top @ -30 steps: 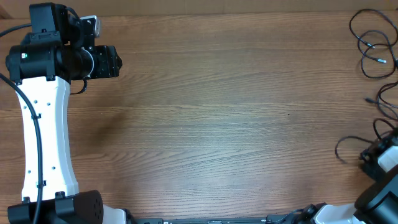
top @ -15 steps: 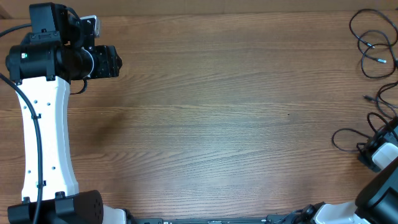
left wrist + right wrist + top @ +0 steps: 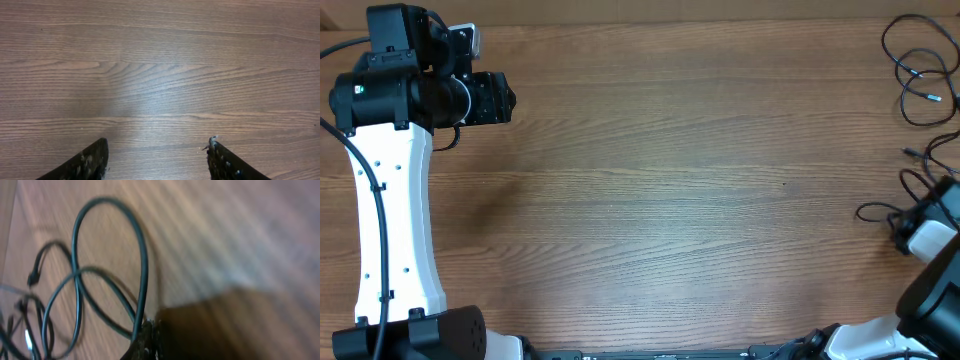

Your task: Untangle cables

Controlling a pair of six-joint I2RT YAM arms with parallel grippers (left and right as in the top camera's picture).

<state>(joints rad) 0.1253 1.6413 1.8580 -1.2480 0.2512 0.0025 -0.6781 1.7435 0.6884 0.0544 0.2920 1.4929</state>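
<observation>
Spanning every view, wood-grain table (image 3: 670, 200); left tool (image 3: 158, 152) gapes empty, right tool (image 3: 147, 339) pinches cables (image 3: 144, 270).

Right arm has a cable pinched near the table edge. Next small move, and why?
Likely ease the right gripper, shut on a cable, a little toward the middle of the bare table. The cord loops back across the other cables beside it, so a short pull might start drawing it clear.
</observation>
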